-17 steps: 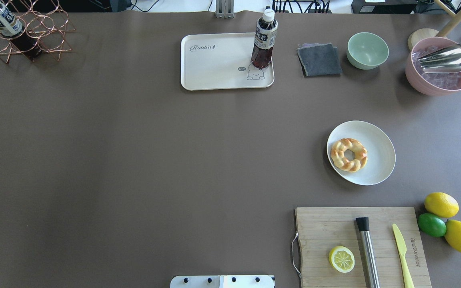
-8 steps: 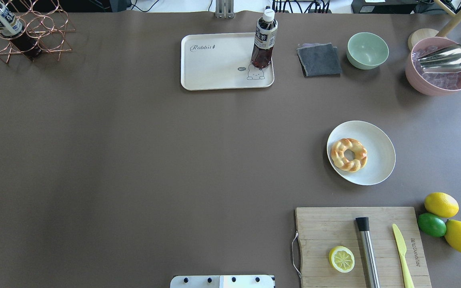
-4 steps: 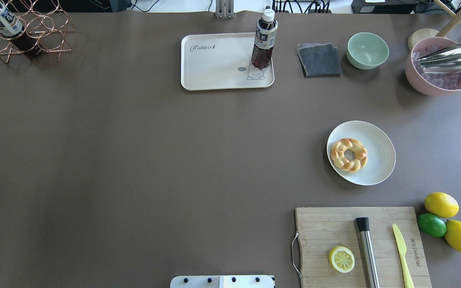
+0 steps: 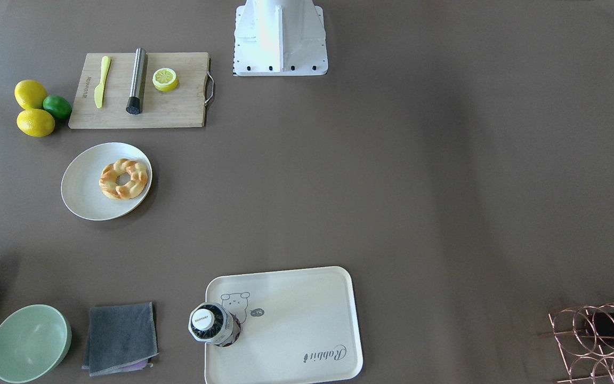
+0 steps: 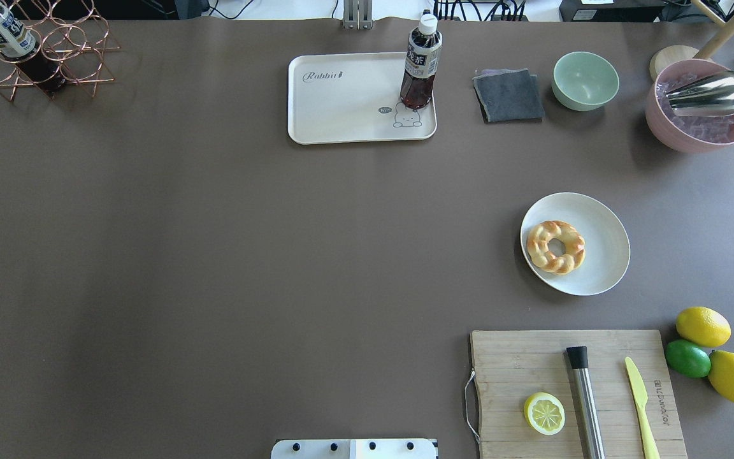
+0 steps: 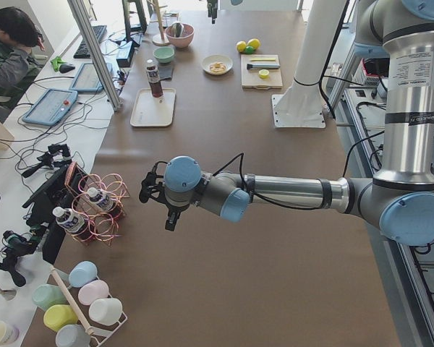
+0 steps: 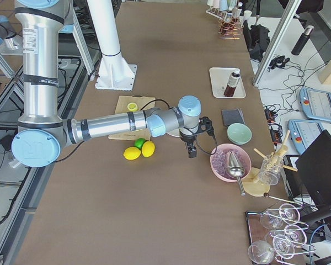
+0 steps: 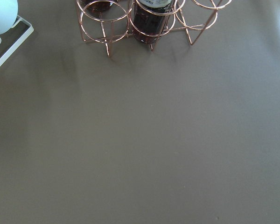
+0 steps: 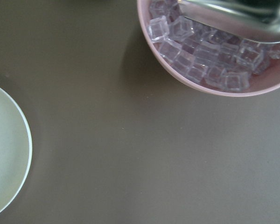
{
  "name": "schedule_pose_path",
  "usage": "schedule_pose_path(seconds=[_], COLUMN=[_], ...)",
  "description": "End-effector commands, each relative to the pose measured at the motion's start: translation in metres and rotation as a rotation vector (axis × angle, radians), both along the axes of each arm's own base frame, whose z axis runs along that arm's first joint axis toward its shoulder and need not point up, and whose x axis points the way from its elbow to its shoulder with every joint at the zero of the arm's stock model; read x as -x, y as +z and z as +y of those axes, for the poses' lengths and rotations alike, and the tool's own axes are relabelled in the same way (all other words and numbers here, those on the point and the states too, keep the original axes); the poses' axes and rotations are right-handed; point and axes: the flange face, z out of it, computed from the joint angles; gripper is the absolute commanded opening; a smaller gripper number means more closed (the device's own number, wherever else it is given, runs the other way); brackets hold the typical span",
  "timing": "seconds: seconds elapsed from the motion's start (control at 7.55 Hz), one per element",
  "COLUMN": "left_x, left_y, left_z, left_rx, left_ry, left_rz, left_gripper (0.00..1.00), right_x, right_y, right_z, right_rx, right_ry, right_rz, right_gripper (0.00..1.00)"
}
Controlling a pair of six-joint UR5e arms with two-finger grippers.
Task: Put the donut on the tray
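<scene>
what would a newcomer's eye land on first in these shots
The golden braided donut pops first, sitting on a round white plate on the robot's right side of the table. At the far edge, the cream tray holds only a dark bottle standing by its bear drawing. At the far right, a pink bowl of ice cubes holds a shiny metal scoop.

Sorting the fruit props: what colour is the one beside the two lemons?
Green, a lime; overhead view shows it best.
</scene>
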Motion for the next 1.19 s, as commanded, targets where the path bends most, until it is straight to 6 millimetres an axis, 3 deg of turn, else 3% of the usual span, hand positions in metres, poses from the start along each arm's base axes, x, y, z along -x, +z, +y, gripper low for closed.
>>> schedule_pose_path(seconds=[0.0,0.13,0.4,0.53,0.79,0.93,1.06], left_x=[-0.03,-0.04,-0.042,-0.045,-0.047,-0.046,-0.046], left_y=[-0.04,-0.05,-0.057,-0.059,-0.06,-0.06,-0.059], left_z=[-0.03,-0.039,-0.042,-0.042,-0.041,-0.039,-0.037], left_rx=[-0.042,-0.017,0.016,0.003,-0.003,-0.005,-0.017], left_ry=[0.022,0.009,-0.023,-0.021,-0.017,-0.017,-0.018], left_rz=[0.025,0.032,0.059,0.064,0.064,0.064,0.066], left_gripper=[0.98,0.99,1.0,1.0,1.0,1.0,1.0], right_x=[0.079,0.105,0.157,0.164,0.167,0.191,0.209], right_y=[-0.021,-0.029,-0.039,-0.036,-0.015,-0.012,0.007], right_z=[-0.002,0.004,0.021,0.029,0.043,0.05,0.056], right_rx=[0.07,0.103,0.178,0.177,0.223,0.248,0.233], right_ry=[-0.018,0.002,0.116,0.143,0.202,0.238,0.258], right_rz=[-0.022,-0.026,-0.077,-0.102,-0.094,-0.112,-0.114], right_gripper=[1.0,1.0,0.98,0.97,0.89,0.89,0.89])
